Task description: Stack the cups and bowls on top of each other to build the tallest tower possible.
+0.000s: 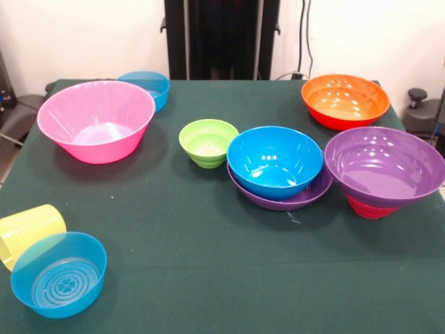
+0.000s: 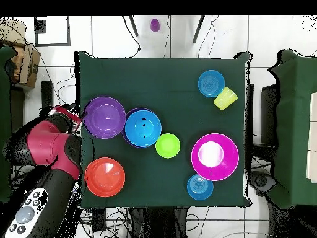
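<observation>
A large pink bowl (image 1: 96, 122) (image 2: 215, 156) stands upright with a translucent blue bowl (image 1: 146, 87) (image 2: 200, 186) beside it. A green bowl (image 1: 208, 142) (image 2: 167, 145) sits mid-table. A blue bowl (image 1: 274, 160) (image 2: 143, 127) rests in a wide purple bowl (image 1: 278, 200). A second purple bowl (image 1: 384, 165) (image 2: 104, 116) sits in an upright red bowl (image 1: 367, 207). An orange bowl (image 1: 345, 101) (image 2: 104, 176) stands alone. A ribbed yellow cup (image 1: 29, 233) (image 2: 225, 98) lies on its side against another translucent blue bowl (image 1: 59, 275) (image 2: 211, 83). A purple cup (image 2: 155, 25) is off the table. The yellow-orange cups are out of view.
The red arm (image 2: 49, 149) is folded back beside the table's left edge in the overhead view, close to the purple bowl; its gripper shows. The green table (image 1: 208, 264) has chairs at both sides. The black pedestal (image 1: 221, 38) stands behind the far edge.
</observation>
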You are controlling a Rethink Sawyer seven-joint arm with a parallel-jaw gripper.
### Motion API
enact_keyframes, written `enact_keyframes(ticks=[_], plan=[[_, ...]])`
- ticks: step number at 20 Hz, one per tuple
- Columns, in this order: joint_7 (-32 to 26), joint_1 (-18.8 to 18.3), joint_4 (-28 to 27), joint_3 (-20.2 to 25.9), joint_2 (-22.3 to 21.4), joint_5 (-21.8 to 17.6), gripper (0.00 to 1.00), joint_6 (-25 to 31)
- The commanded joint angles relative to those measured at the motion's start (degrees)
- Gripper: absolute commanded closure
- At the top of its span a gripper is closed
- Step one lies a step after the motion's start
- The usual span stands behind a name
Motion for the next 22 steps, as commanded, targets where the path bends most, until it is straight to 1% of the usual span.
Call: enact_keyframes(ticks=[1,4,8,10,11,13,18,19,22], plan=[[7.97,-0.16,2.51,3.28,0.8,-1.67,0.0,6.45],[7.77,-0.27,3.27,3.34,-1.05,-1.58,0.0,6.64],[4.53,-1.87,4.88,3.23,-7.17,-2.94,0.0,8.11],[1.86,-2.95,5.19,1.85,-10.41,-4.5,0.0,9.84],[0.09,-3.94,5.63,1.8,-12.99,-5.16,0.0,10.54],[-1.93,-5.18,6.27,1.71,-15.95,-6.08,0.0,11.39],[-7.02,-9.22,9.28,4.72,-22.3,-8.46,0.0,11.85],[-8.49,-10.41,10.38,5.73,-23.88,-9.27,0.0,11.53],[-10.74,-13.13,12.32,7.45,-26.66,-11.81,0.0,11.09]])
